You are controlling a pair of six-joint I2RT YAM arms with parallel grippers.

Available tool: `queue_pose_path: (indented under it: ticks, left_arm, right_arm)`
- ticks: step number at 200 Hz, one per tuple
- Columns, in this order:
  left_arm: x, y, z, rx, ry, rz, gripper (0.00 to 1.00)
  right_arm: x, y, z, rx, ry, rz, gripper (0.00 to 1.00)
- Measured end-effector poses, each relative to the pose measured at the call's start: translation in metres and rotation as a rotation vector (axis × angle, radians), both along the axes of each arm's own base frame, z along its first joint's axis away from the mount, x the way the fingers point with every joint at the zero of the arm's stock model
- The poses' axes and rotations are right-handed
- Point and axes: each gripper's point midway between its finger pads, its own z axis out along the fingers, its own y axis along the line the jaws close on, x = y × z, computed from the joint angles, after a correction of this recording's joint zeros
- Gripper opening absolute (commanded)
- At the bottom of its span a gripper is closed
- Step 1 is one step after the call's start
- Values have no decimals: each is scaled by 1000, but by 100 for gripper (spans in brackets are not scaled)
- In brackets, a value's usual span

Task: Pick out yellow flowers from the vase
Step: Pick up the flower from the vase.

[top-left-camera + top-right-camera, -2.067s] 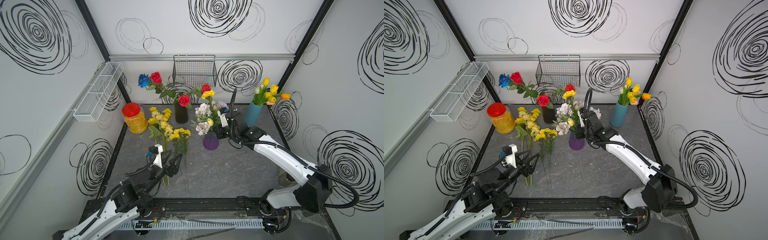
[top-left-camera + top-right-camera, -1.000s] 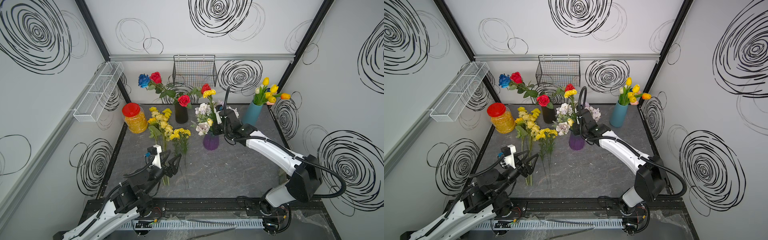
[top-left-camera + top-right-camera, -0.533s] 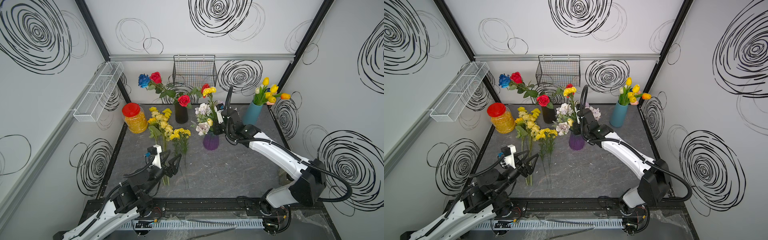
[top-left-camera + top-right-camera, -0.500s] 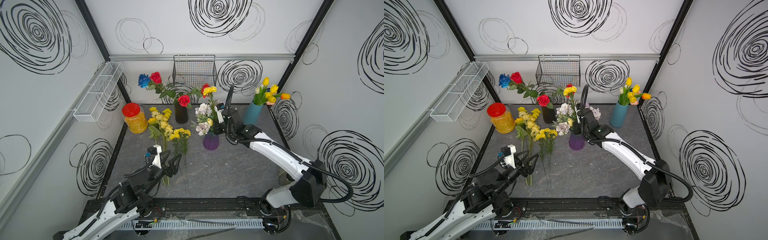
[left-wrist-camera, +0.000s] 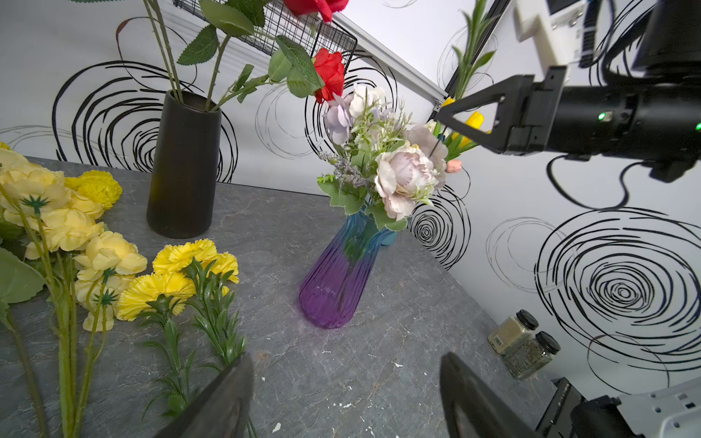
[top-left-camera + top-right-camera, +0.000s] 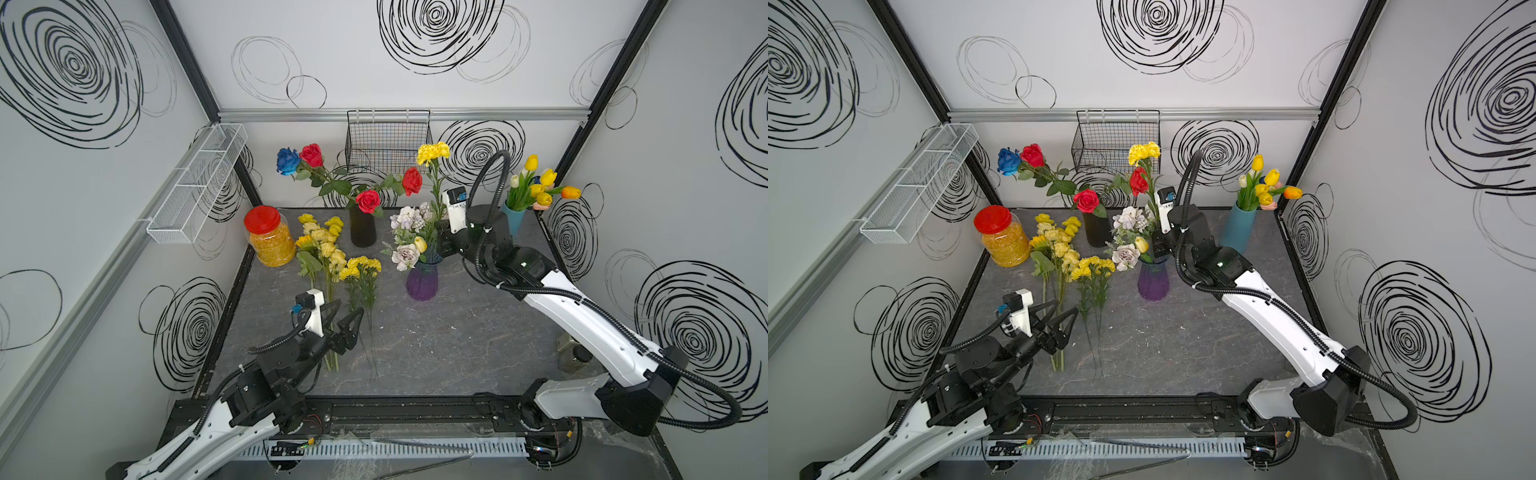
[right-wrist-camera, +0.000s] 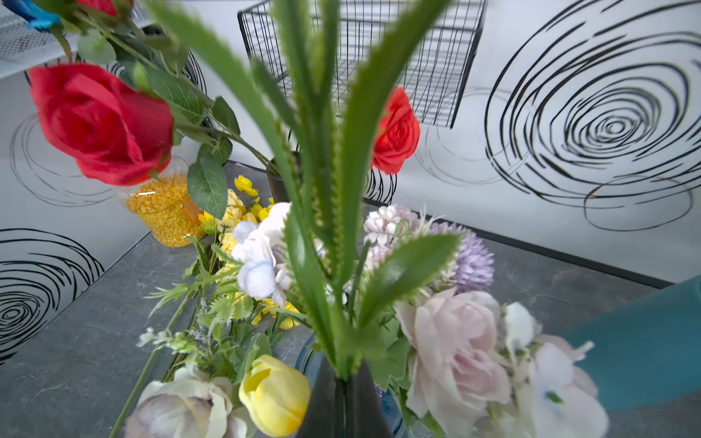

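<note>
Both top views show the yellow carnation (image 6: 433,153) standing nearly upright, frilly bloom uppermost. Its long green stem runs down to the right end effector (image 6: 439,245), pressed together on it beside the mouth of the purple vase (image 6: 422,284). Over yellow flowers (image 6: 328,249) lying on the tabletop (image 6: 457,340), the left end effector (image 6: 345,314) hangs spread.

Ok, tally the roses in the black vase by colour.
Red roses: 3
Blue roses: 1
Total in the black vase: 4
</note>
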Motion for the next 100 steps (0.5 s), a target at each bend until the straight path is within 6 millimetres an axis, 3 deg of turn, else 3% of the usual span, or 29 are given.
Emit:
queue_pose_path:
  ticks: [55, 100]
  left_arm:
    - [9, -13, 0, 76, 35, -15, 80]
    - [10, -15, 36, 119, -26, -23, 81]
  right_arm:
    - [-36, -25, 66, 78, -131, 31, 6]
    - [-74, -35, 92, 155, -183, 132, 7]
